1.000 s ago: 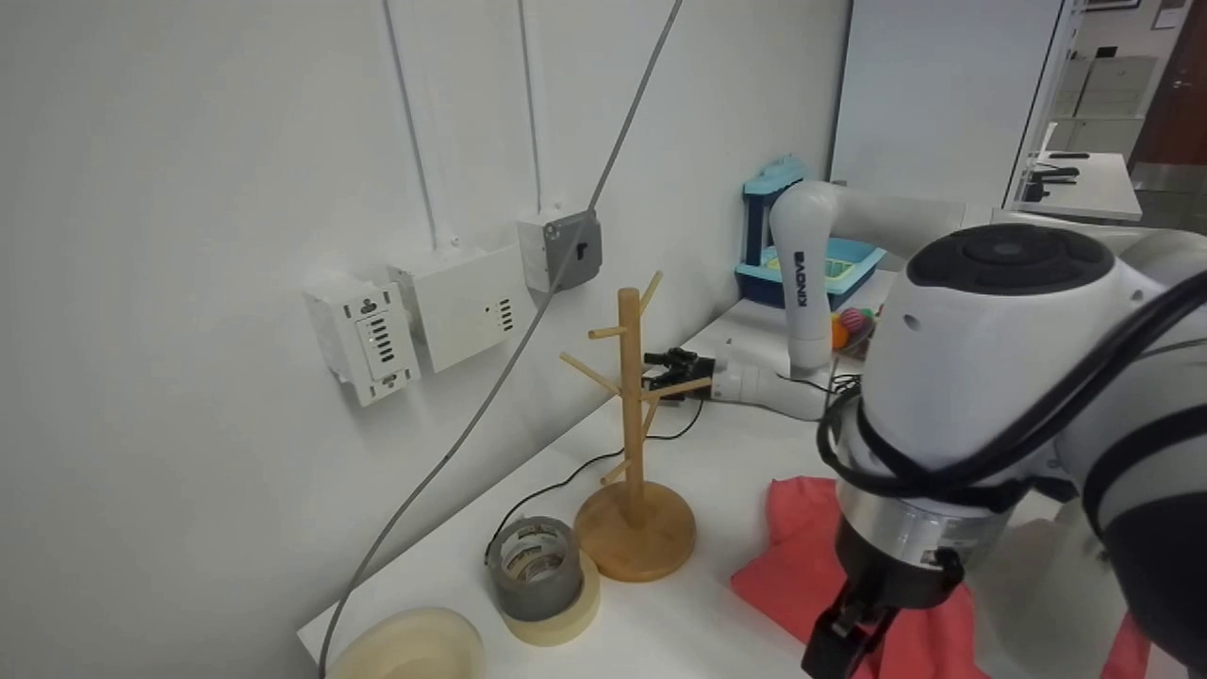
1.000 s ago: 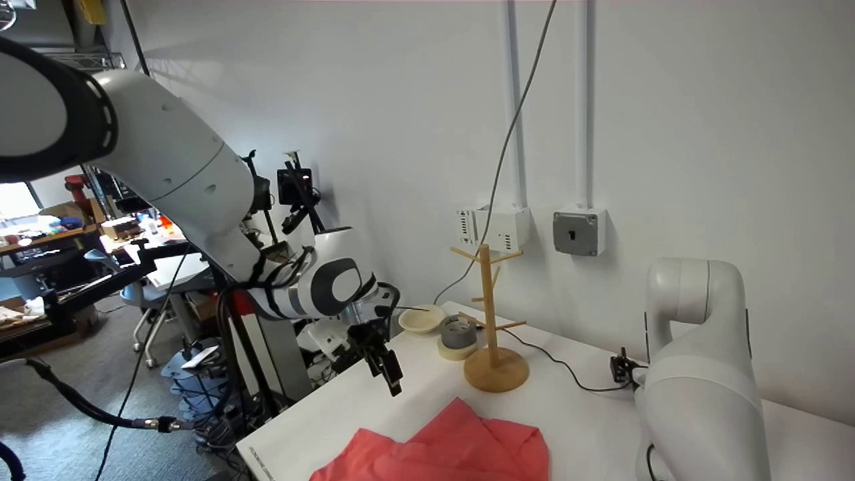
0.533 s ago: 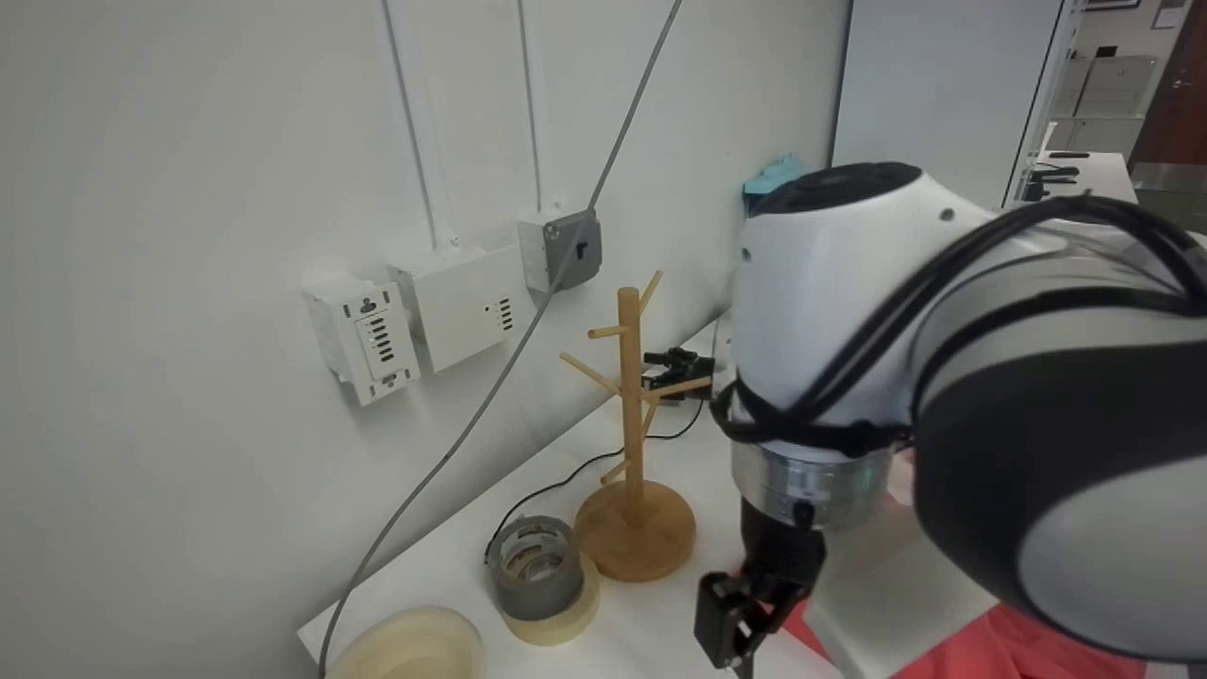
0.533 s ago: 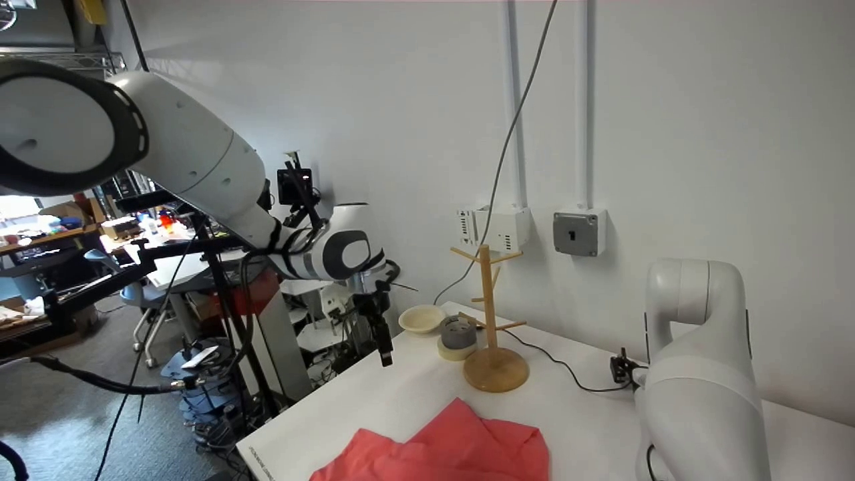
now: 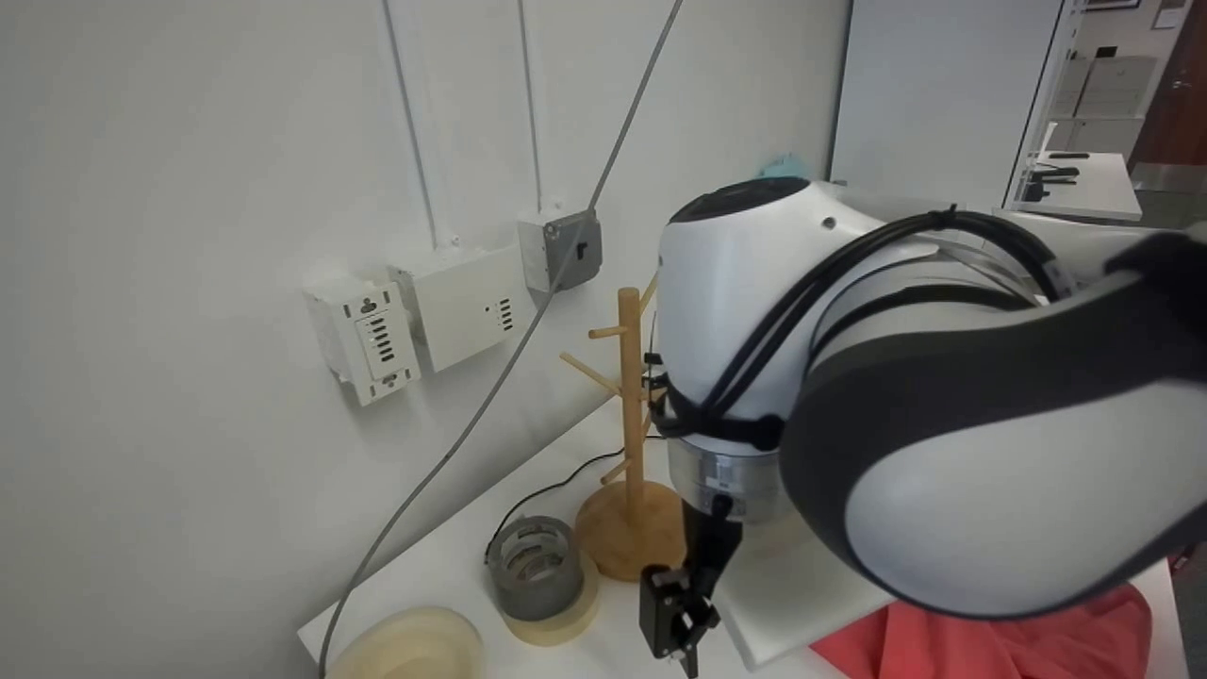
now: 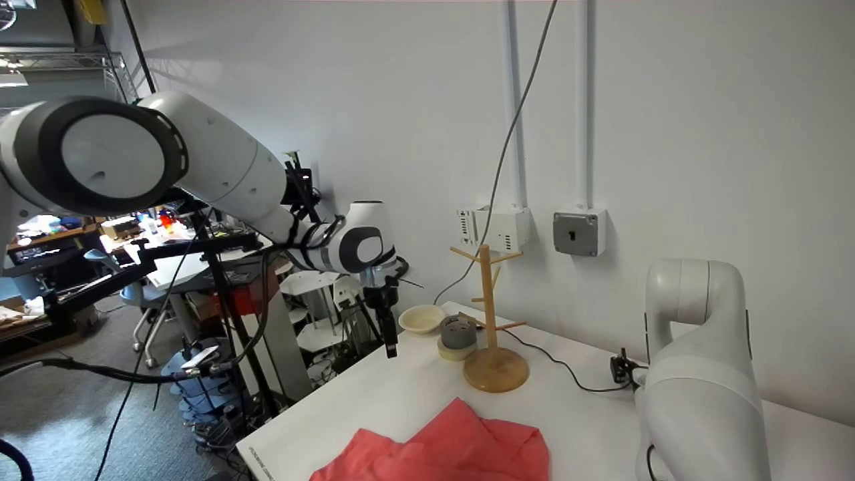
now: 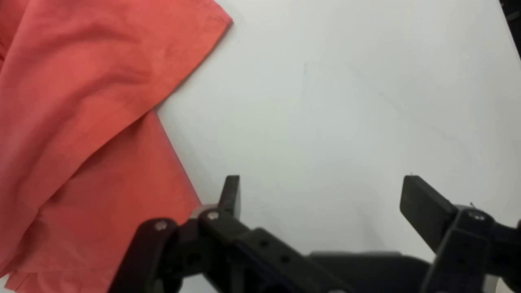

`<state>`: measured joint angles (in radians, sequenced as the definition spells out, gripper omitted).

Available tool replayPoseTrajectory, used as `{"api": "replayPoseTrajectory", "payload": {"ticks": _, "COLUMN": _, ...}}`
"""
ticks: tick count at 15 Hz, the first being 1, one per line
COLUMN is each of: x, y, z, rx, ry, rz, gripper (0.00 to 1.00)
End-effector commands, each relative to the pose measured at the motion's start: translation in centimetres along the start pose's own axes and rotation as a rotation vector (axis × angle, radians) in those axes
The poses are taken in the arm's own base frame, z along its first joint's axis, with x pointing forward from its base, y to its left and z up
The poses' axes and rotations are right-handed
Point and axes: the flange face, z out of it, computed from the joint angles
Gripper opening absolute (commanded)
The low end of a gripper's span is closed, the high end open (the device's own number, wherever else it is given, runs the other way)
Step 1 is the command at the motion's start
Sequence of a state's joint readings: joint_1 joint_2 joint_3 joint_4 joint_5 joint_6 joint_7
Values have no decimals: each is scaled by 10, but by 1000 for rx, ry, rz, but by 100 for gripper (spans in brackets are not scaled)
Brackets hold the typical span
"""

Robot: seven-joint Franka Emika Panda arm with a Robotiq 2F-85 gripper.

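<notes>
My gripper (image 7: 323,193) stands wide open, nothing between its fingers, over the white tabletop in the wrist view. To its left there lies a crumpled red cloth (image 7: 101,122), also seen in both exterior views, the cloth (image 6: 461,447) being at the front of the table. In an exterior view the gripper (image 5: 674,627) points down, in front of a wooden peg stand (image 5: 630,415), whose pegs are partly hidden by my arm. Beside the stand, a grey tape roll (image 5: 537,575) sits on a tan roll (image 5: 570,622). A cream bowl (image 6: 422,319) stands behind the gripper (image 6: 391,347), near the wall.
Another white arm (image 6: 701,387) rests on the table at the right, its small black gripper (image 6: 624,369) by the wall. A grey cable (image 6: 568,367) runs along the wall. Switch boxes (image 6: 580,232) hang there. The table edge (image 7: 511,32) shows at upper right in the wrist view.
My arm has swung away from above the red cloth, towards the tape rolls and bowl. The gripper now points more steeply down and remains open. The objects on the table have not moved.
</notes>
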<state>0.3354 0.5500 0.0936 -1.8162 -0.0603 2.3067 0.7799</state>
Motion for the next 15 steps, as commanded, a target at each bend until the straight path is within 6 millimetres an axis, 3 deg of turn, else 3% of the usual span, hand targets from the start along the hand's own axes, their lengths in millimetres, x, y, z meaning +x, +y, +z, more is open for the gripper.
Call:
{"api": "replayPoseTrajectory", "payload": {"ticks": 1, "x": 0, "y": -1, "z": -1, "rx": 0, "ry": 0, "rz": 0, "gripper": 100}}
{"api": "replayPoseTrajectory", "payload": {"ticks": 7, "x": 4, "y": 10, "z": -1, "rx": -8, "ry": -20, "rz": 16, "gripper": 100}}
{"api": "replayPoseTrajectory", "payload": {"ticks": 15, "x": 11, "y": 73, "z": 31, "rx": -13, "ry": -48, "rz": 143, "gripper": 100}}
